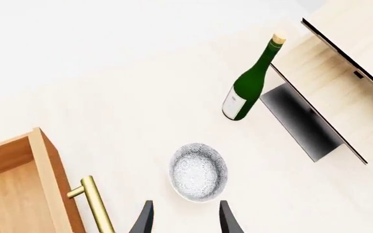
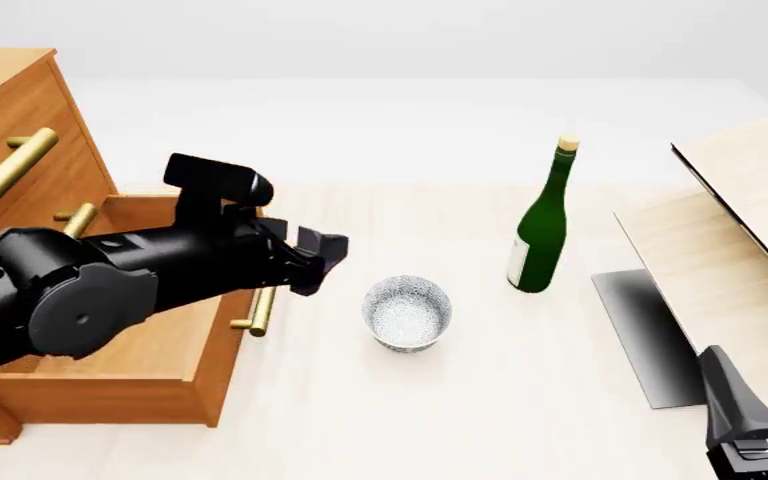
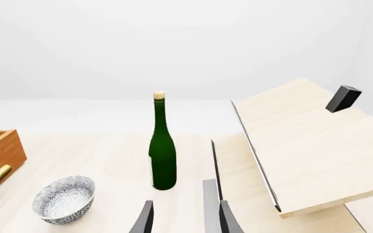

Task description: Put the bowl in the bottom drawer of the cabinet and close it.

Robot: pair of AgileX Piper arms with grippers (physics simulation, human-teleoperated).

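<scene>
Left gripper (image 1: pixel 185 217) is held open over the drawer's front edge, short of the bowl (image 2: pixel 407 312), which sits on the table (image 2: pixel 398 420) beside the pulled-out bottom drawer (image 2: pixel 117 350). Right gripper (image 3: pixel 185 217) is open too.

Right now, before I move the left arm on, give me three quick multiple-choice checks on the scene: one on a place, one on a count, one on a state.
1. Where is the bowl?
A. in the bottom drawer
B. on the table, between the drawer and the green bottle
C. held in the right gripper

2. How many bottles stand on the table?
A. one
B. two
C. three

3. The bottom drawer is:
A. shut
B. pulled open, nothing seen inside
C. open with the bowl inside

Key: 1 B, it sits on bare tabletop beside the green bottle. 2 A, only one shows in any view. 3 B, bare wood shows inside, though the left arm covers part.
</scene>
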